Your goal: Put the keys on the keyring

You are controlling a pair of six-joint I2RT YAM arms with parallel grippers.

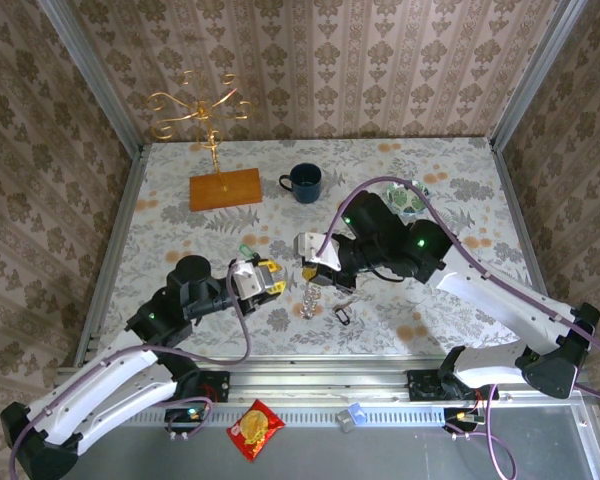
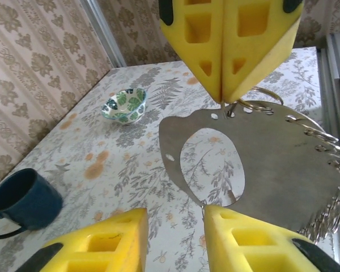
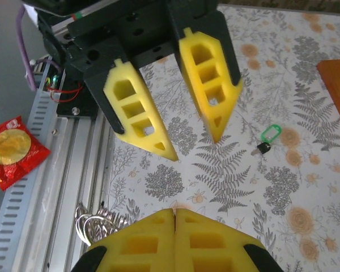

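My right gripper point(image 1: 310, 272) is shut on the top edge of the keyring's flat grey loop point(image 2: 272, 164), which hangs above the table with a bunch of metal rings point(image 2: 324, 140) along its side. In the right wrist view the rings point(image 3: 93, 224) dangle left of my shut right gripper point(image 3: 175, 211). My left gripper point(image 2: 174, 218) is open just below the loop, its right finger point(image 2: 238, 232) clear of the loop's lower edge. The same open left gripper point(image 3: 194, 146) faces the right one. A green-headed key point(image 3: 267, 137) lies on the table, beyond the left gripper point(image 1: 270, 278).
A blue mug point(image 1: 304, 181) and a patterned bowl point(image 1: 408, 197) stand at the back. The gold wire stand on its orange base point(image 1: 225, 188) is at the back left. A small dark object point(image 1: 345, 313) lies under the right arm. A red snack packet point(image 1: 255, 430) rests off the table front.
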